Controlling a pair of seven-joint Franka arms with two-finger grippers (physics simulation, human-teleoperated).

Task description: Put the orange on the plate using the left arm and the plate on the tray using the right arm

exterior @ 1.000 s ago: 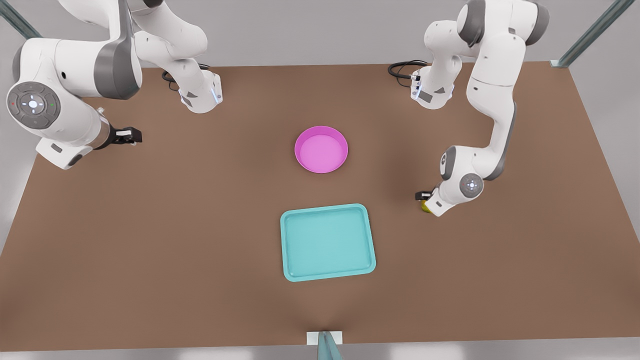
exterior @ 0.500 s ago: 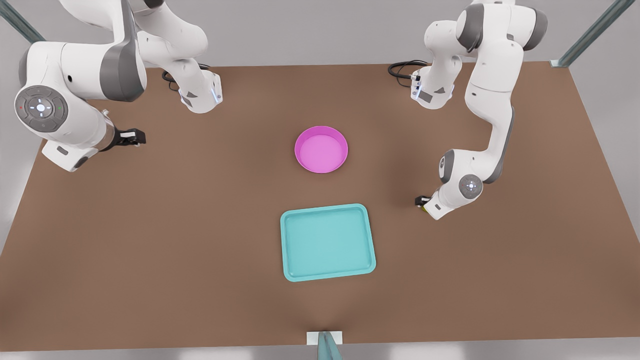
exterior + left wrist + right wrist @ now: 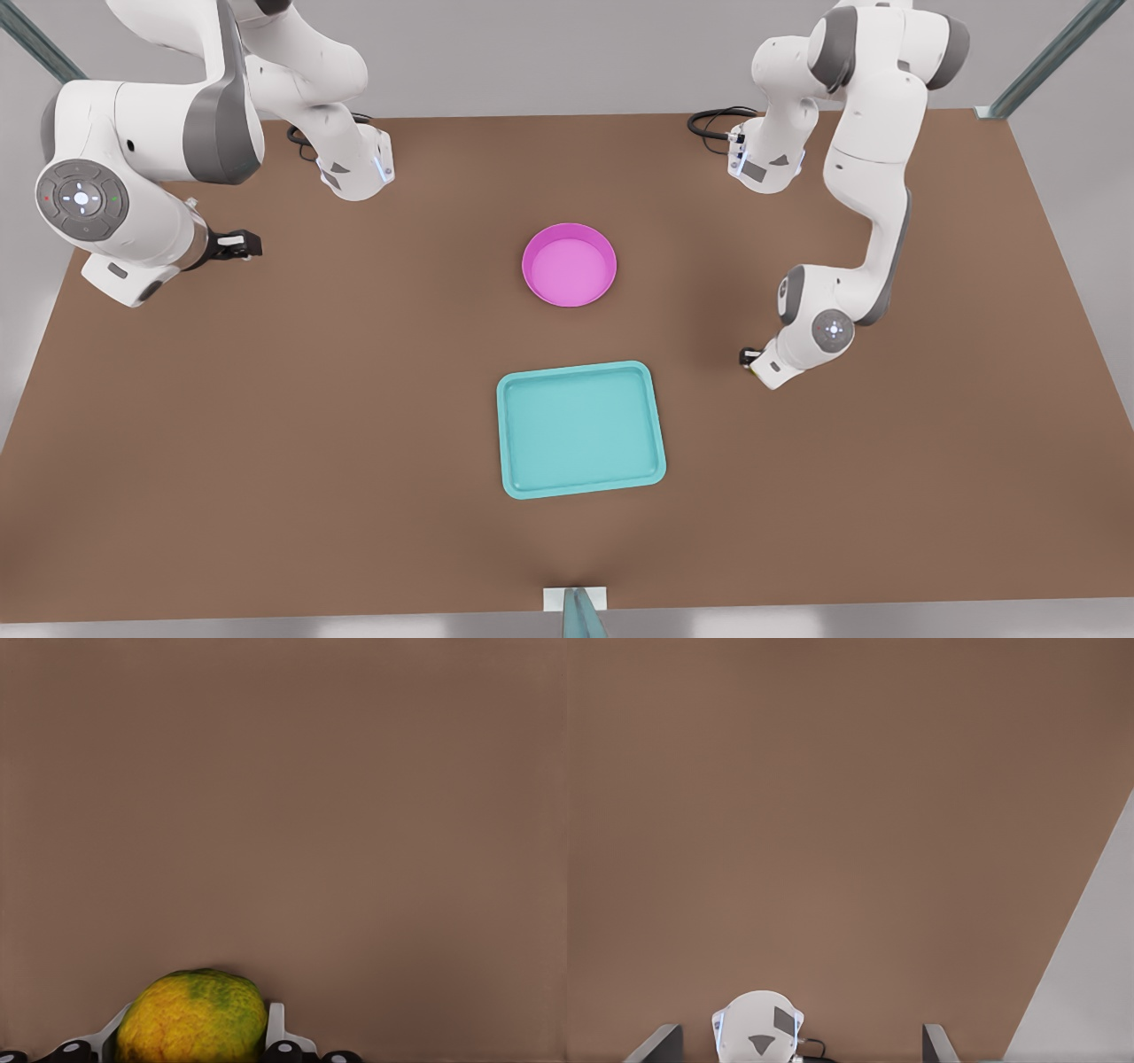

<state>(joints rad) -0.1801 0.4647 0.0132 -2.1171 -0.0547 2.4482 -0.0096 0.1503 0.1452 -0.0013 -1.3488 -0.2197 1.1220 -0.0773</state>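
My left tool (image 3: pixel 190 1041) has dropped lower over the last second and now pinches the small yellow-green orange (image 3: pixel 192 1017) on the brown table (image 3: pixel 354 399), well right of the pink round plate (image 3: pixel 569 264), while my right tool (image 3: pixel 241 245), spread, waits far left of it.

You see a yellow-orange orange (image 3: pixel 191 1019) blotched with green, its skin finely pebbled. Your plate (image 3: pixel 569 264) is bright magenta with a paler pink inside. Your tray (image 3: pixel 580 430) is plain light teal. The table (image 3: pixel 354 399) is flat brown, and both arms are white with grey joints.
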